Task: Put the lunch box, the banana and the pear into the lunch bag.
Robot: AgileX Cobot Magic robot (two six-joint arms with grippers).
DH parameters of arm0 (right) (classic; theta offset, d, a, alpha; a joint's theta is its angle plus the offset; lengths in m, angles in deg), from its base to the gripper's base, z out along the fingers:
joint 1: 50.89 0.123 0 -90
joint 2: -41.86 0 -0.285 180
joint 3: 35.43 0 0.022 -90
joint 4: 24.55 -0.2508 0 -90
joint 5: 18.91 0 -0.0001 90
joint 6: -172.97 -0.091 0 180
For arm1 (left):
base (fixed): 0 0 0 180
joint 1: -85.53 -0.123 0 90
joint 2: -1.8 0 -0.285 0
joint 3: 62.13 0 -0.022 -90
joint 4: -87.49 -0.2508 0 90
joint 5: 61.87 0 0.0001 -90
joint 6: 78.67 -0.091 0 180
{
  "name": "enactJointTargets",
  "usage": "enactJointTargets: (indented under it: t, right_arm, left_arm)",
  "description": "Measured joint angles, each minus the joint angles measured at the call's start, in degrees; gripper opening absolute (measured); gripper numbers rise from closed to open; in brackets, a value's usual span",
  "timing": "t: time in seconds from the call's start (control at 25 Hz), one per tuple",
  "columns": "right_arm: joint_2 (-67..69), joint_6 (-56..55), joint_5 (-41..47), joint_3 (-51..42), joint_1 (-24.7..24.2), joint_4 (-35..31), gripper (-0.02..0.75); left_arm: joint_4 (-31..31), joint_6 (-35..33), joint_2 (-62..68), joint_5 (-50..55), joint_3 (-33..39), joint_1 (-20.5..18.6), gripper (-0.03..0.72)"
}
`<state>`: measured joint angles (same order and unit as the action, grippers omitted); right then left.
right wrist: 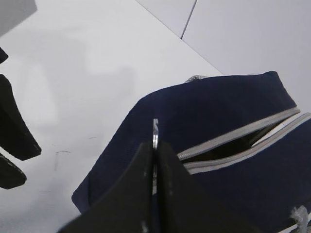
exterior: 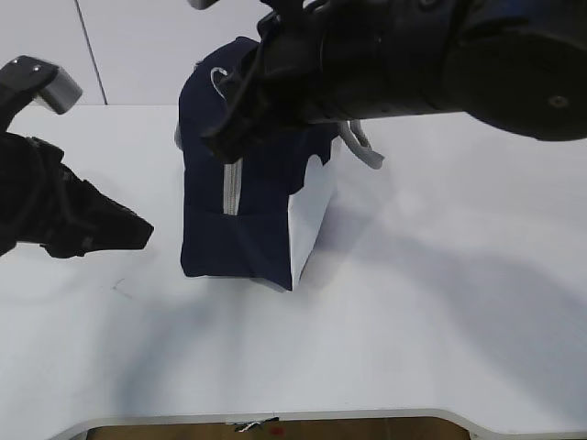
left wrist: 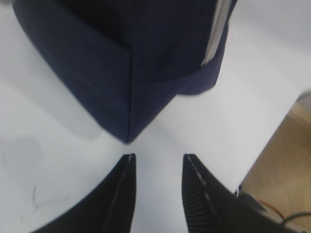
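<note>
Navy lunch bag [exterior: 240, 234] upright; right gripper [right wrist: 155, 145] clenched on ring pull [right wrist: 155, 132]; left gripper [left wrist: 158, 162] parted, empty.

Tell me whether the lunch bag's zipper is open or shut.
Partly open. In the right wrist view the lunch bag's zipper shows a dark gap between its grey edges; the right end effector pinches the ring pull.

A white table [exterior: 413, 302] fills most of the scene, smooth and evenly lit, with soft shadows across it. Behind it stands a pale wall [exterior: 138, 46] of panels split by a thin dark seam. Past the table's near edge shows brown floor [left wrist: 282, 160].
</note>
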<state>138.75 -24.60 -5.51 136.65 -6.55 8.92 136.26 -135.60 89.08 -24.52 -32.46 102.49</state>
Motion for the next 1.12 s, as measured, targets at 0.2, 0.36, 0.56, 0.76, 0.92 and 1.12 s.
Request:
enactJointTargets:
  t: [0.2,0.36,0.56,0.76,0.92,1.12]
  right_arm:
    - [0.0,-1.3,-0.2,0.0,0.0,0.0,0.017]
    - [0.0,-1.9,-0.3,0.0,0.0,0.0,0.017]
    - [0.0,-2.8,-0.4,0.0,0.0,0.0,0.017]
    - [0.0,-3.2,-0.4,0.0,0.0,0.0,0.017]
    - [0.0,-3.3,-0.4,0.0,0.0,0.0,0.017]
    - [0.0,-3.4,-0.4,0.0,0.0,0.0,0.017]
  left_arm:
    - [17.1,-18.2,-0.9,-3.7,2.7,0.0,0.285]
    - [26.1,-27.2,-0.2,-5.1,2.8,0.0,0.406]
    - [33.8,-35.8,2.4,-5.5,2.8,0.0,0.437]
    - [39.8,-42.7,4.9,-5.5,2.8,0.0,0.438]
    - [44.6,-46.4,7.2,-2.5,2.8,0.0,0.438]
    - [47.7,-48.2,9.4,-2.0,2.8,0.0,0.388]
